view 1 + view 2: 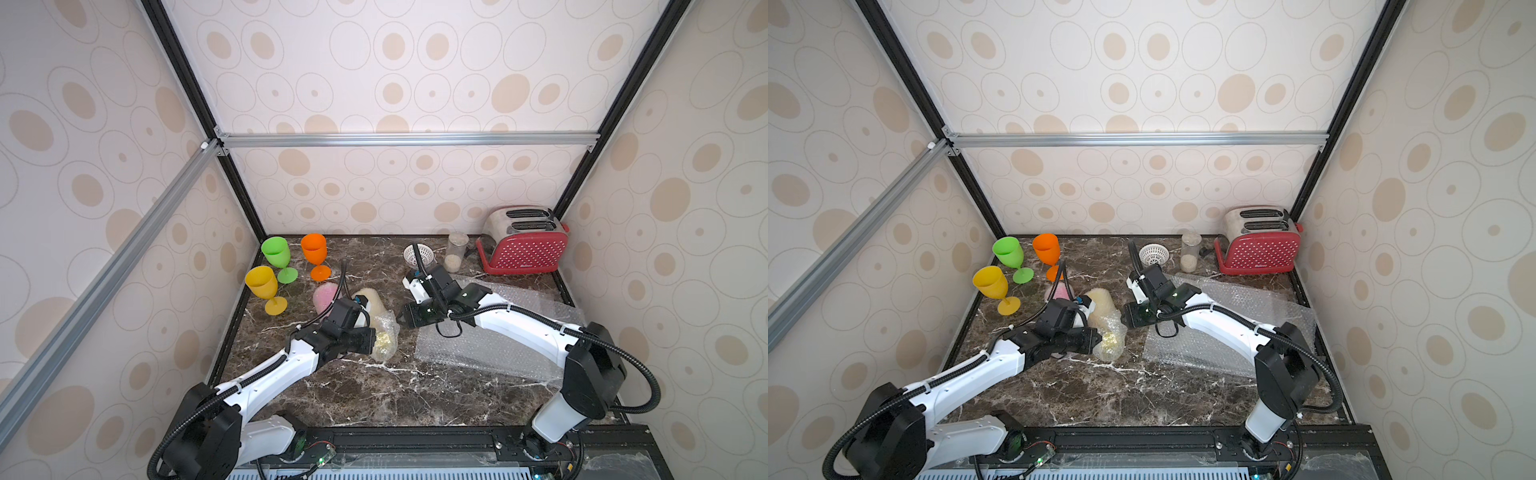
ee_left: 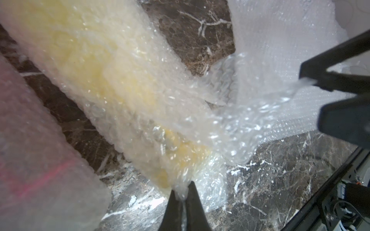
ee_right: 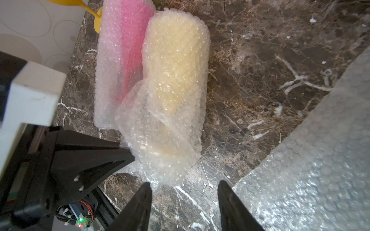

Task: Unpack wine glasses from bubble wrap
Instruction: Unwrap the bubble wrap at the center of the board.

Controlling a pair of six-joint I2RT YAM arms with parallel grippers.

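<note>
**Left end effector pinches the loose wrap of the yellow tube**

The left end effector [image 2: 182, 191] is clamped tight on a crinkled loose end of the yellow bubble wrap tube [image 3: 177, 66]. That tube lies on its side near the middle of the marble table [image 1: 374, 395]. The pink bubble wrap tube [image 3: 120, 50] lies just left of it, with a narrow gap between them. The right end effector [image 3: 185, 185] stands just right of the yellow tube's near end, its jaws fairly wide and holding nothing. Flat bubble wrap sheets [image 1: 498, 349] lie spread on the right, under the right arm. At the far left the green glass [image 1: 275, 250], orange glass [image 1: 313, 248] and yellow glass [image 1: 262, 282] stand upright and unwrapped. A red toaster [image 1: 523, 249], clear jar [image 1: 455, 251] and white bowl [image 1: 417, 254] sit along the far right edge
</note>
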